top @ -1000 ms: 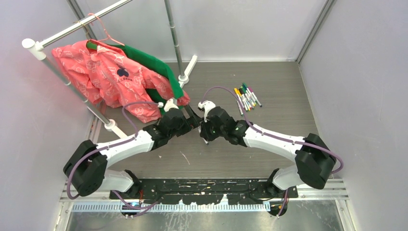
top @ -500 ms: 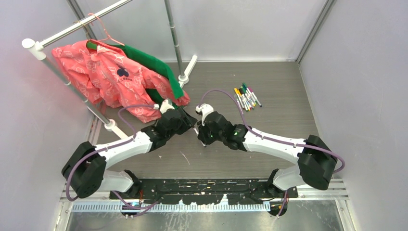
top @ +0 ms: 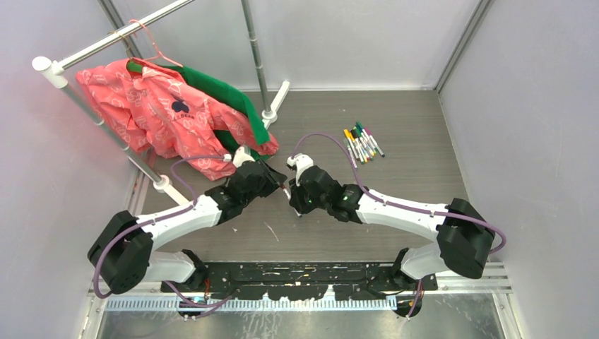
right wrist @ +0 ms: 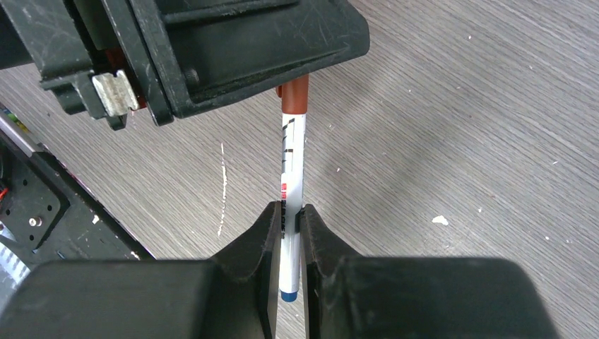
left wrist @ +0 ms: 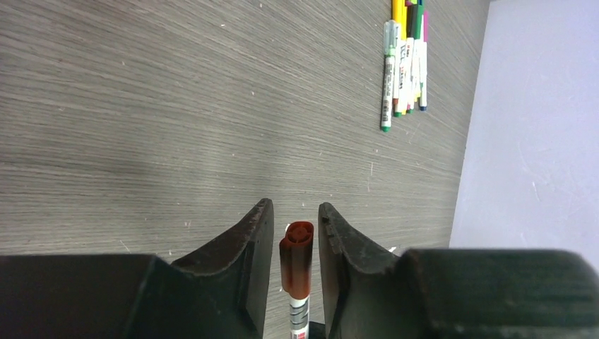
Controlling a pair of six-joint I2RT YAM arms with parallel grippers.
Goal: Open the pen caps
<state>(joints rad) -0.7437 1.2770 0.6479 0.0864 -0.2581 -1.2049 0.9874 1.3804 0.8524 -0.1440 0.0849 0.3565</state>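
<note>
Grey wood-grain table; pale walls; capped pens clustered just right of centre.

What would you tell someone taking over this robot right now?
Right gripper: shut on the barrel of a white pen.
Left gripper: fingers either side of its red-brown cap; firm grip unclear.
Done: pen picked up, cap not yet off.
To do: pull this cap, then the other pens bunched just right of centre on the table.
</note>
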